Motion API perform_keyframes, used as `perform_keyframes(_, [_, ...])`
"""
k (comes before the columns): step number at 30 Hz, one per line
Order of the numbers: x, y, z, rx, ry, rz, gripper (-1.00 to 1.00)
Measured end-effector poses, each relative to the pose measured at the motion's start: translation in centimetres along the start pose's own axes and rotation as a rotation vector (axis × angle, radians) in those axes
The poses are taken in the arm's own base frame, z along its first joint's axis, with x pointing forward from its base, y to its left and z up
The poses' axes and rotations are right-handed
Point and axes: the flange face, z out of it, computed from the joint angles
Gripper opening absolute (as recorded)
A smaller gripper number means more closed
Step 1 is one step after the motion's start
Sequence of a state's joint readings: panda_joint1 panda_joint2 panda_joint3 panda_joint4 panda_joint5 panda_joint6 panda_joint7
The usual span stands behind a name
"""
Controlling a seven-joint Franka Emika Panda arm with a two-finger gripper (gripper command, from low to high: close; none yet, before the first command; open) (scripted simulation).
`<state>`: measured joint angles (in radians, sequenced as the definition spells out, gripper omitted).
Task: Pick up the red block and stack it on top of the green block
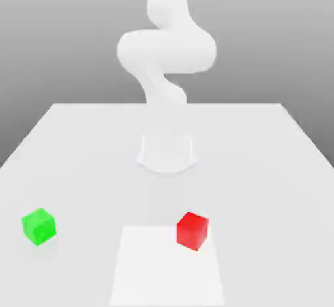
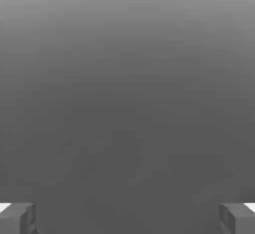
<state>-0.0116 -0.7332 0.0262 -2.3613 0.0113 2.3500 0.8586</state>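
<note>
arm (image 1: 167,51): plain white | shape: smooth, rounded segments | jaws (image 2: 127,219): dark grey, blocky

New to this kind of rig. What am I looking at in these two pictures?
The machine is a single robot arm with a two-finger gripper at its end.

The exterior view comes from a camera off the arm, looking at the whole scene. The arm rises from a pale table. Nearer the camera sit two small cubes: a green one toward the exterior view's left, and a red one right of centre, at a bright white patch.

The hand view comes from a camera on the hand. The two fingers stand wide apart, with nothing between them, so nothing is held.

The job is to put red on top of green; for now they sit well apart.
</note>
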Motion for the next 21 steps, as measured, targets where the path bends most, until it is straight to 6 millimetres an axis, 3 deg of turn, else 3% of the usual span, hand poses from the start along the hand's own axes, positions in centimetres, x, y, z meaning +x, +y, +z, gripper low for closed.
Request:
perform_keyframes(5, [-4.6, 2.6, 12.1, -0.147, -0.115, 0.120, 0.00])
perform_keyframes(11, [-12.3, 9.0, 23.4, -0.345, -0.229, 0.266, 0.00])
perform_keyframes(17, [-22.6, 19.2, 31.2, -0.593, -0.323, 0.426, 0.00])
perform_keyframes(21, [-25.7, 22.5, 34.3, -0.642, -0.336, 0.459, 0.00])
